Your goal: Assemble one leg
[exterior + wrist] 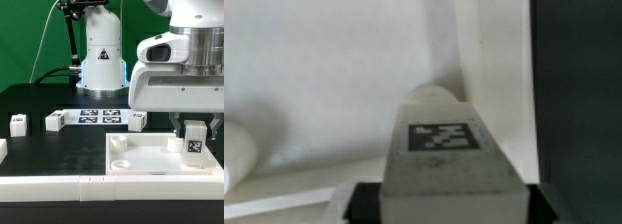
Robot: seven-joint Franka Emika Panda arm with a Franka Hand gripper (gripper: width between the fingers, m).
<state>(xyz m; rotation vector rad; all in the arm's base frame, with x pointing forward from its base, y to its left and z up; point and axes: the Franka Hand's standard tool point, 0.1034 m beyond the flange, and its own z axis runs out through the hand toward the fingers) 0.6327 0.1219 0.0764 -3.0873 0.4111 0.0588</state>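
Note:
My gripper (194, 132) is shut on a leg (194, 143), a small white block with a black-and-white tag, and holds it upright over the far right part of the large white square panel (150, 160). In the wrist view the held leg (445, 145) fills the middle between the two dark fingers (375, 205), with the panel's raised rim (491, 60) beside it. Three more legs lie on the black table: one (17, 123) at the exterior view's left, one (54, 121) next to it, one (135, 120) by the marker board.
The marker board (100, 117) lies behind the panel. A long white bar (45, 186) lies along the table's front edge. The robot's base (100, 55) stands at the back. Part of a white piece (3, 150) shows at the left edge.

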